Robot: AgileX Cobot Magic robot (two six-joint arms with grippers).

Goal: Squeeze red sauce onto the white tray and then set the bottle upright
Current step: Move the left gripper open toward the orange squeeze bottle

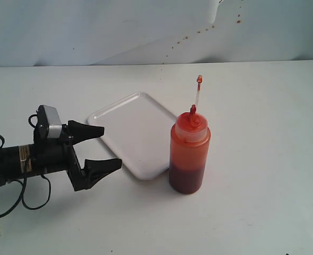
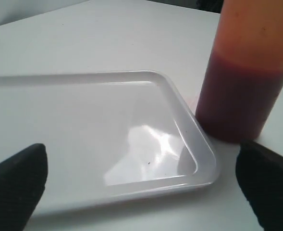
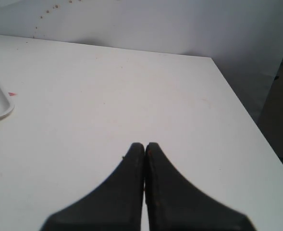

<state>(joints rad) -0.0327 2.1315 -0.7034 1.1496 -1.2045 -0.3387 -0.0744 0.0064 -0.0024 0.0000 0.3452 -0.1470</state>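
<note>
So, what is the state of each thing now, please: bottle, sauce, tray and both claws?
bottle, upright, not held
red sauce, dark layer low in the bottle
white tray, flat, no sauce seen on it
left claw, open, empty
right claw, shut, empty

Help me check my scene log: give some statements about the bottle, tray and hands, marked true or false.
1. The bottle stands upright beside the tray. True.
2. The left hand grips the bottle. False: it is open and apart from the bottle.
3. The tray is smeared red. False: it looks clean white.
4. The right hand is shut on nothing. True.
</note>
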